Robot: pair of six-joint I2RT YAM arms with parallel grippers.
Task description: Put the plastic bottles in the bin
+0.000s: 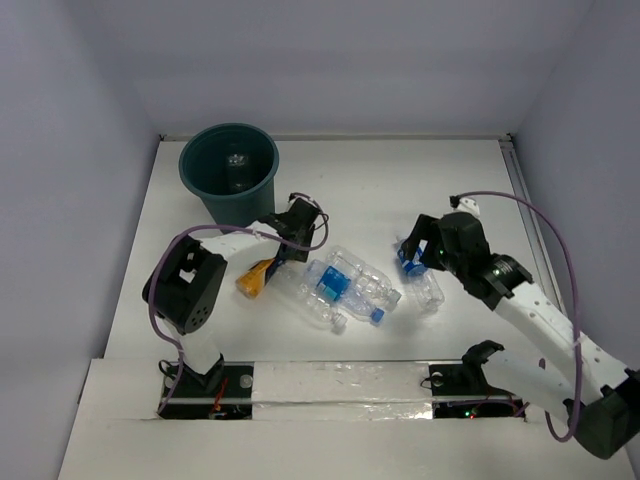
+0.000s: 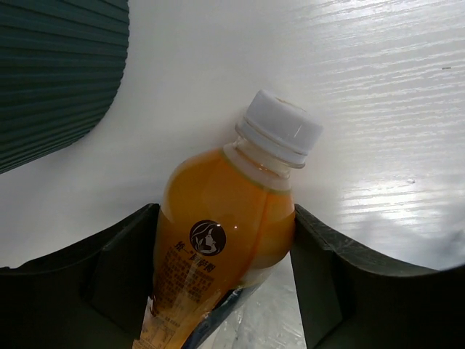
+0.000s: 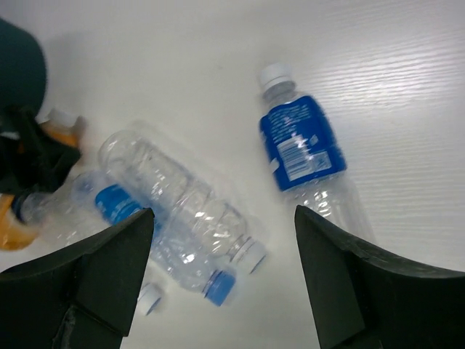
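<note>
The orange bottle (image 2: 218,240) with a white cap lies between the fingers of my left gripper (image 2: 225,211). The jaws stand wide and its sides fill the gap. In the top view this gripper (image 1: 274,260) is over the orange bottle (image 1: 253,280), just in front of the dark teal bin (image 1: 230,170). My right gripper (image 1: 412,256) is open and empty, above a blue-labelled bottle (image 3: 301,145) and beside a heap of clear bottles (image 1: 345,285). In the right wrist view that gripper (image 3: 224,214) frames the clear bottles (image 3: 182,203).
The bin's ribbed wall (image 2: 58,73) is close on the left in the left wrist view. A clear bottle lies partly under the orange one. White side walls ring the table. A taped strip (image 1: 330,385) runs along the near edge by the arm bases.
</note>
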